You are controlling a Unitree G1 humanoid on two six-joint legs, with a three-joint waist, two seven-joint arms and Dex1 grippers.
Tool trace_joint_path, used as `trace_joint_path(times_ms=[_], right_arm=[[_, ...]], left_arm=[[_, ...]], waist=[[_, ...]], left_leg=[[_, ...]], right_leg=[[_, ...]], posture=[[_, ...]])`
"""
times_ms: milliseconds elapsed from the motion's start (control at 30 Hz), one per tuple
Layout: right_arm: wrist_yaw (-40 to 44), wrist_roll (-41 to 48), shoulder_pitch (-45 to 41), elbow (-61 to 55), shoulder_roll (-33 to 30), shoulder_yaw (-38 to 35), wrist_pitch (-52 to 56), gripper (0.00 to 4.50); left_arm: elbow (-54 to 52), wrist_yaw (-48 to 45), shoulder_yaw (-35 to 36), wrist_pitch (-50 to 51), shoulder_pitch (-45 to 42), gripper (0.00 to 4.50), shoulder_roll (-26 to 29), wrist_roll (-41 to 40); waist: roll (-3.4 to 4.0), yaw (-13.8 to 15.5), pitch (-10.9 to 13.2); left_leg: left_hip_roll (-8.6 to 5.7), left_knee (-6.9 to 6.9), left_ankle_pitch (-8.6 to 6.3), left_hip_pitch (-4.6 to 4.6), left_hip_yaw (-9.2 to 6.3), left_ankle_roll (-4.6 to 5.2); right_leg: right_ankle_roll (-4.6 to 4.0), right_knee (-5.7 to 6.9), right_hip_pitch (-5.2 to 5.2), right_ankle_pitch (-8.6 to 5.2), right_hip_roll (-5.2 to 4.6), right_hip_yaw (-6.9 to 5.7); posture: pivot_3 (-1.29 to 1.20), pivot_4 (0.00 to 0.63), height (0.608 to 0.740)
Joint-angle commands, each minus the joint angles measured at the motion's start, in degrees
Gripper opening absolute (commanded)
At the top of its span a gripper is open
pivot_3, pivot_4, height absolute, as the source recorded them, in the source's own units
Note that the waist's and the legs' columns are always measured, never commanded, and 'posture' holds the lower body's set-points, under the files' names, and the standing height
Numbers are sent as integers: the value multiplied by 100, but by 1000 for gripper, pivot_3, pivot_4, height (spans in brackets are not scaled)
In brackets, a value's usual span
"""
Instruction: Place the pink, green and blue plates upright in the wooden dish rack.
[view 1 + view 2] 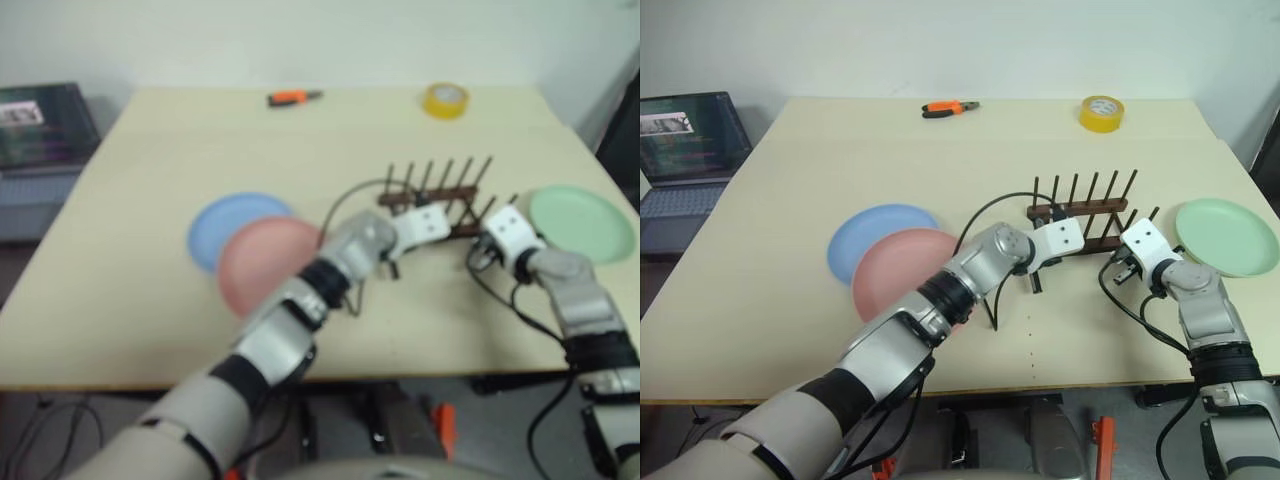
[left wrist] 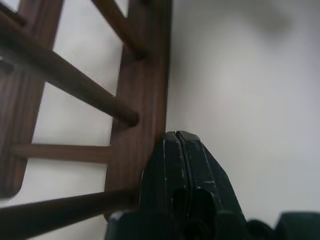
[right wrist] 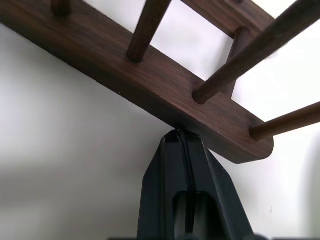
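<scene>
On a tan table (image 1: 760,260), the pink plate (image 1: 902,270) overlaps the blue plate (image 1: 872,240) at nine o'clock of the wooden dish rack (image 1: 1085,215); the green plate (image 1: 1225,236) lies at three. The left gripper (image 2: 177,145) and right gripper (image 3: 181,137), fingers pressed shut and empty, nose against the rack's near rail, apparently nudging it.

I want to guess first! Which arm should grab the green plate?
Probably the right gripper: the green plate lies just beside it, while the left gripper is at the dish rack's other end. Both are shut.
</scene>
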Motion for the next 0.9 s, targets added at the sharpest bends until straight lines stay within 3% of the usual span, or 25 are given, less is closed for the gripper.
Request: trace_joint_path(times_ms=[33, 467, 900], right_arm=[[-69, -143, -237, 331, 176, 153, -289, 0], [-362, -447, -809, 1038, 756, 302, -696, 0], [-477, -567, -1124, 1583, 842, 358, -1055, 0]], left_arm=[[315, 380, 159, -148, -210, 22, -31, 124], [1002, 1006, 434, -479, -455, 22, -58, 141], [1415, 1523, 652, -753, -656, 22, -130, 145]], waist=[[-7, -20, 4], [-11, -54, 7], [-14, -58, 8]], left_leg=[[0, -2, 0, 1, 0, 0], [2, -11, 0, 7, 3, -1], [2, -13, 0, 6, 4, -1]], right_leg=[[0, 0, 0, 0, 1, 2], [-4, -1, -1, 0, 4, 6], [-4, -3, -1, 0, 3, 6]], posture=[[0, 150, 740], [0, 150, 740], [0, 150, 740]])
